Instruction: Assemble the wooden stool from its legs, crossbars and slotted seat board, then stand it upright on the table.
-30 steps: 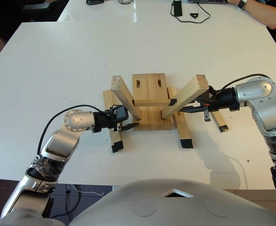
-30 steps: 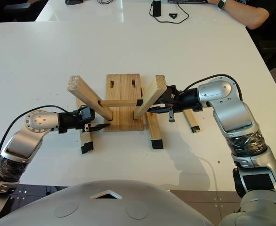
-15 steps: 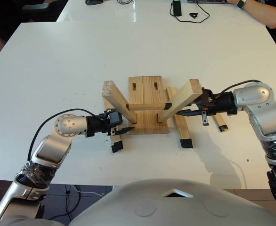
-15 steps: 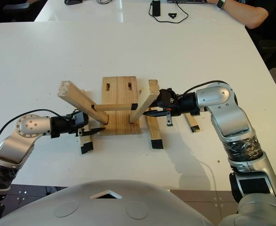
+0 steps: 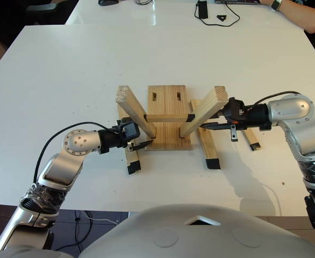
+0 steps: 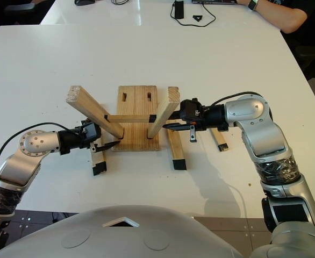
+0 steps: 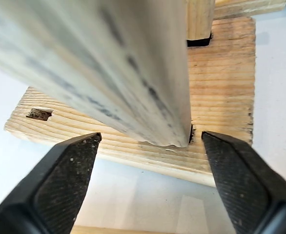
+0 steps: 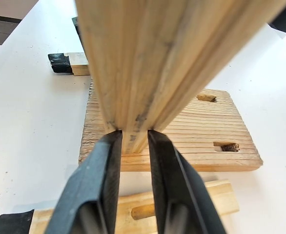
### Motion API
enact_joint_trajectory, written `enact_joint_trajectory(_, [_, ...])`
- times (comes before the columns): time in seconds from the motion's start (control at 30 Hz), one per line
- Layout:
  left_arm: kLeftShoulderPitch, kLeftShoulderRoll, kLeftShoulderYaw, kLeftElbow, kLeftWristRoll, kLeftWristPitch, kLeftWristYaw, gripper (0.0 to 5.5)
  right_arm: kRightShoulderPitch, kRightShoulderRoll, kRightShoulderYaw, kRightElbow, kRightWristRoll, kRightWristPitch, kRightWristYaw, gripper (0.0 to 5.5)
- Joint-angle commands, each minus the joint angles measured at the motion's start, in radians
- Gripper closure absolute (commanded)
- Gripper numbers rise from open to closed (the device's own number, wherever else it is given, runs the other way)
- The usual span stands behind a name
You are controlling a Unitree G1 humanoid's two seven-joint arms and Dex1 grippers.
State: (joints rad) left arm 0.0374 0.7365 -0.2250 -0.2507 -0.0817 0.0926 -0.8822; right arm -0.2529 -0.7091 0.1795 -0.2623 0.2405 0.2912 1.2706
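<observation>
The slotted seat board [image 5: 168,141] lies flat at the table's middle. On it stand two legs joined by a crossbar [image 5: 168,116], leaning outward in a V. My left gripper [image 5: 141,145] is open at the foot of the left leg [image 5: 136,112]; in the left wrist view its fingers [image 7: 67,180] flank that leg [image 7: 123,73] with small gaps. My right gripper [image 5: 211,125] is shut on the lower edge of the right leg [image 5: 203,112], its fingers [image 8: 99,185] pinching the wood [image 8: 148,58]. Two slots [image 5: 156,97] show in the board's far part.
One loose leg with a black end [image 5: 131,161] lies beside the board on the left, another [image 5: 207,149] on the right. A short wooden piece [image 5: 250,140] lies under my right forearm. Cables and small items [image 5: 201,9] are on the far table.
The leg-and-crossbar frame has shifted slightly to the left over the seat board, with my right gripper holding it. My left gripper has stayed at the left leg's foot.
</observation>
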Motion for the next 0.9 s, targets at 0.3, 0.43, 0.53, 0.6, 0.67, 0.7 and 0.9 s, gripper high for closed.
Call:
enact_joint_trajectory(0.3, [0.125, 0.098, 0.147, -0.123, -0.203, 0.075, -0.132, 1.22, 0.017, 0.006, -0.01, -0.036, 0.051, -0.044, -0.027, 4.54])
enact_joint_trajectory(0.43, [0.149, 0.109, 0.247, -0.161, -0.297, 0.126, -0.138, 1.22, 0.027, 0.002, -0.014, -0.041, 0.055, -0.045, -0.041, 4.54])
enact_joint_trajectory(0.53, [0.182, 0.111, 0.349, -0.176, -0.368, 0.157, -0.138, 1.22, 0.039, -0.005, -0.021, -0.049, 0.061, -0.044, -0.051, 4.54])
enact_joint_trajectory(0.6, [0.205, 0.115, 0.437, -0.18, -0.432, 0.19, -0.145, 1.22, 0.056, -0.012, -0.03, -0.057, 0.064, -0.044, -0.061, 4.54])
enact_joint_trajectory(0.67, [0.211, 0.121, 0.507, -0.174, -0.489, 0.217, -0.158, 1.22, 0.073, -0.02, -0.041, -0.062, 0.067, -0.045, -0.069, 4.54])
enact_joint_trajectory(0.7, [0.21, 0.125, 0.535, -0.166, -0.51, 0.227, -0.164, 1.22, 0.08, -0.024, -0.047, -0.063, 0.068, -0.046, -0.073, 4.54])
enact_joint_trajectory(0.9, [0.063, 0.119, 0.721, -0.069, -0.757, 0.362, -0.119, 1.22, 0.088, -0.039, -0.055, -0.047, 0.061, -0.064, -0.083, 4.54])
